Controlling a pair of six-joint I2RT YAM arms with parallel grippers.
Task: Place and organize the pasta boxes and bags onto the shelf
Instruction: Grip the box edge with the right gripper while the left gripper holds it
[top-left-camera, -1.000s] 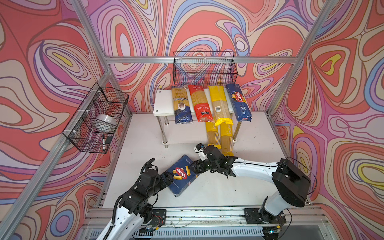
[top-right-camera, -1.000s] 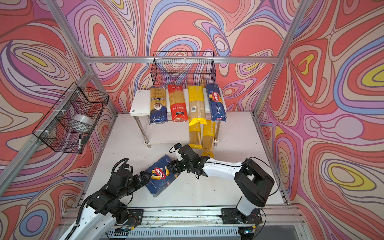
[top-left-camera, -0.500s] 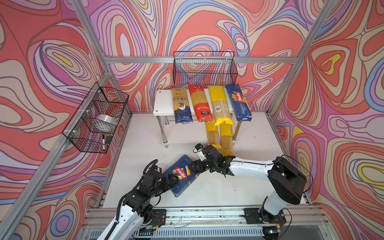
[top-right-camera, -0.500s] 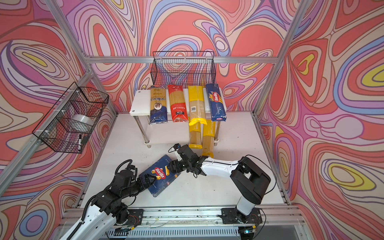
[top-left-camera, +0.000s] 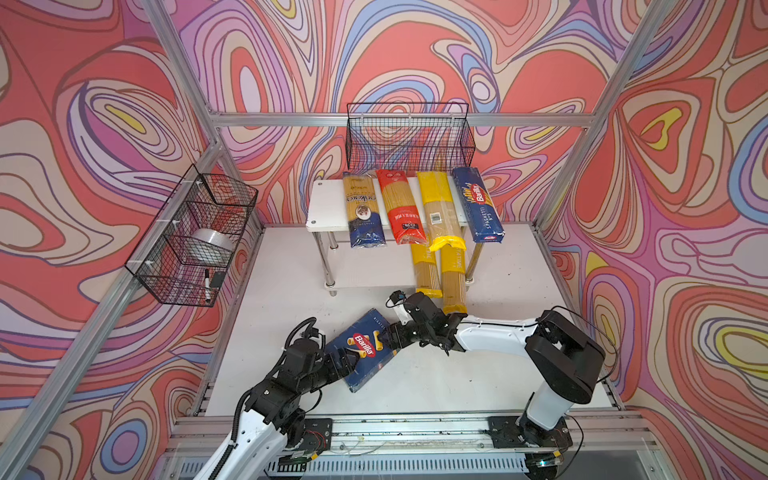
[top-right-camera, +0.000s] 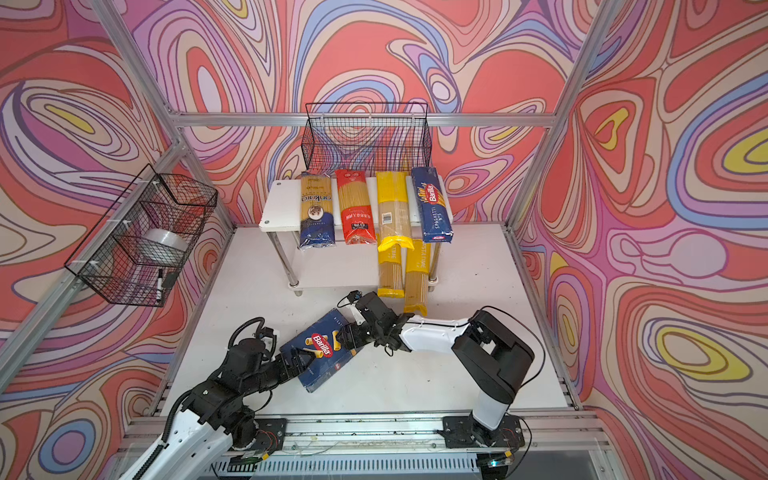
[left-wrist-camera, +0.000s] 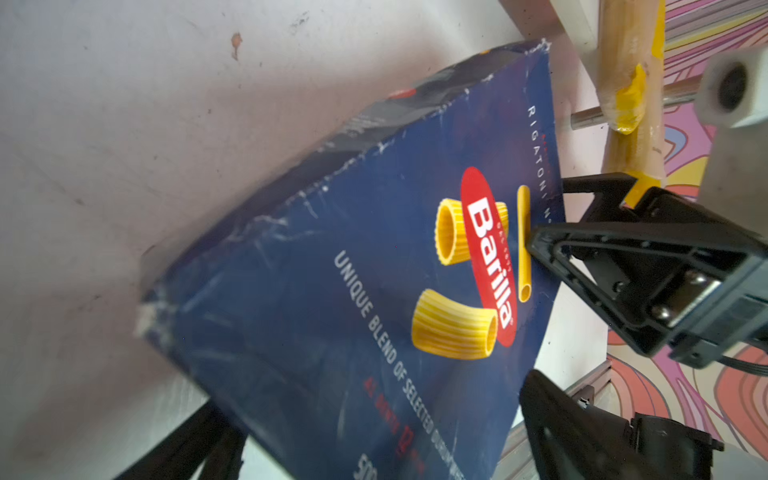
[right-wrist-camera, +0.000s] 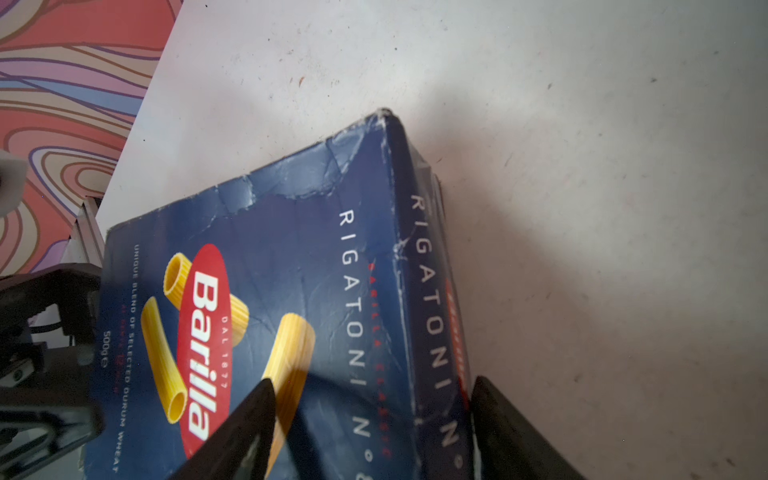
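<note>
The wide Barilla box sits out on the white table in front of the shelf, well clear of its legs. It lies askew to the shelf's front edge, picture side up.

The right gripper has the box by the end nearer the shelf. Its jaws are closed across the box's thickness, one finger on the printed face and one down the narrow side, and a shadow shows under that end.

The left gripper is at the end farther from the shelf. One finger lies over the printed face and the other goes underneath, but I cannot tell whether they actually pinch the cardboard.

Up on the shelf's top board four packs lie side by side, all overhanging the front edge. Counting from the bare end of the board, they are:
- the gold-and-navy packet
- the red-ended packet
- a yellow-ended packet
- the long Spaghetti box

Two more yellow packets lie on the lower board. They poke out past its front, close to the right arm's wrist.
</note>
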